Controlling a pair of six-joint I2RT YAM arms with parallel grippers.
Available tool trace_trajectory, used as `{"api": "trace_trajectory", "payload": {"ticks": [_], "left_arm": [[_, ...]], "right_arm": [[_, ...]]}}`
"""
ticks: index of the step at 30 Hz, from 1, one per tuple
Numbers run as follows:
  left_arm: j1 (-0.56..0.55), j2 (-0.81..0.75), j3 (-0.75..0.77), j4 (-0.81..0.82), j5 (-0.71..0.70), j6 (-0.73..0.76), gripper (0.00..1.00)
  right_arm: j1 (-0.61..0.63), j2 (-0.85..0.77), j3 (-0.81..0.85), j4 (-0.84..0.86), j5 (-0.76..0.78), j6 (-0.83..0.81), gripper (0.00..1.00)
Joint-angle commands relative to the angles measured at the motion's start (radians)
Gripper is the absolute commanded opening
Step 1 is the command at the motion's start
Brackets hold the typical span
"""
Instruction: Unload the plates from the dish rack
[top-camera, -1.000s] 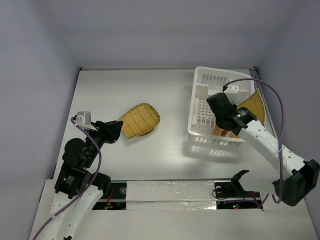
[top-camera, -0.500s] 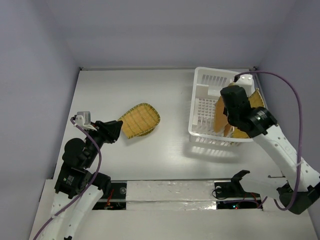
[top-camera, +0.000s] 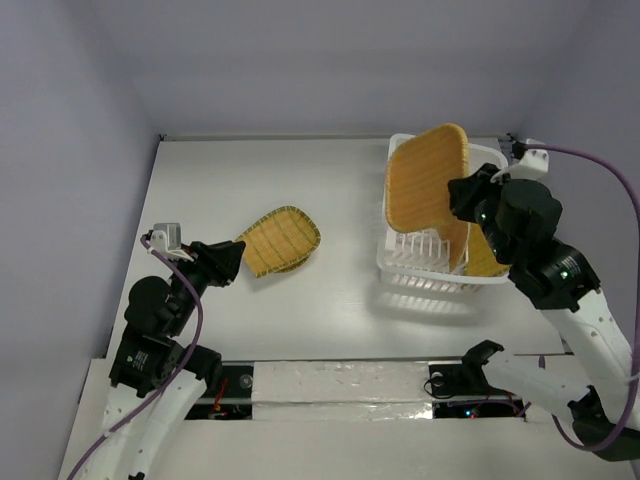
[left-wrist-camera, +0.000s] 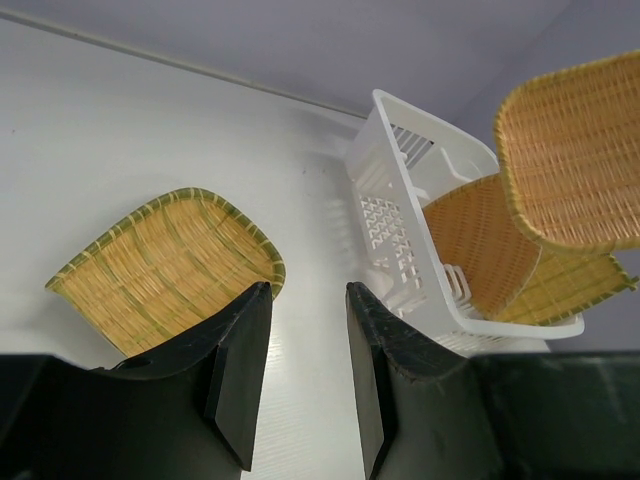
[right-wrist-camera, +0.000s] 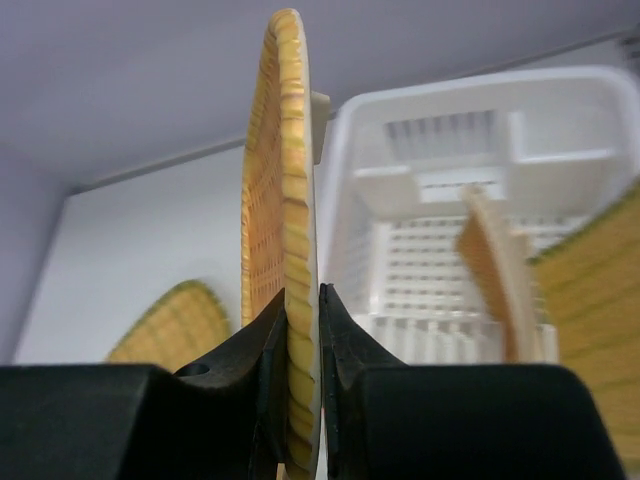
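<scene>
Surface: white surface (top-camera: 330, 310), pale grey walls round it; top cam gives me both arms.
Dish rack: white dish rack (top-camera: 428, 274) sits far-right on the surface.
Right fingers: right fingers (right-wrist-camera: 301, 315) are clenched on the right edge of the lifted plate (top-camera: 425, 190), which is squarish, tan, woven and upright.
Lifted plate pos.: up over the rack; L wrist cam shows it clear of the rack's rim.
R wrist vs top: R wrist cam shows that plate edge-on only, a thin rim betw. the two fingers. Top cam shows its whole woven face.
Rack plates: L wrist cam shows two leaning together inside, an orange plate (left-wrist-camera: 480, 250) in front of a yellower plate (left-wrist-camera: 570, 290). In top cam they are mostly hidden behind the arm.
Left fingers: left fingers (left-wrist-camera: 305, 295) are released and apart, w/ bare surface betw. them and nothing gripped.
Flat plate: flat plate (top-camera: 282, 240) lies left of centre, well apart from the rack.
L wrist vs top: L wrist cam hides its near corner behind one finger, so I can't tell contact. Top cam puts the fingertips just at its near-left edge.
</scene>
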Motion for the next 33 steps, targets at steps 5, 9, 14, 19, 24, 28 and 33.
{"api": "trace_trajectory", "payload": {"ticks": [5,9,14,19,24,28,33], "left_arm": [[0.017,0.013,-0.005,0.041,0.009,-0.002,0.33],[0.026,0.010,-0.004,0.038,-0.001,-0.002,0.33],[0.026,0.006,-0.002,0.035,-0.006,-0.002,0.33],[0.036,0.013,-0.002,0.037,0.000,0.001,0.33],[0.036,0.015,-0.002,0.038,0.003,0.001,0.33],[0.045,0.016,-0.004,0.040,0.005,0.002,0.33],[0.045,0.022,-0.004,0.040,0.008,0.002,0.33]], "right_arm": [[0.099,0.163,-0.161,0.607,-0.387,0.271,0.00],[0.169,0.349,-0.151,0.767,-0.436,0.351,0.00],[0.189,0.536,-0.135,0.912,-0.482,0.465,0.00],[0.189,0.684,-0.120,1.005,-0.565,0.523,0.00],[0.189,0.793,-0.108,1.021,-0.574,0.545,0.00],[0.189,0.851,-0.123,1.054,-0.587,0.566,0.00],[0.189,0.894,-0.154,1.137,-0.610,0.601,0.00]]}}
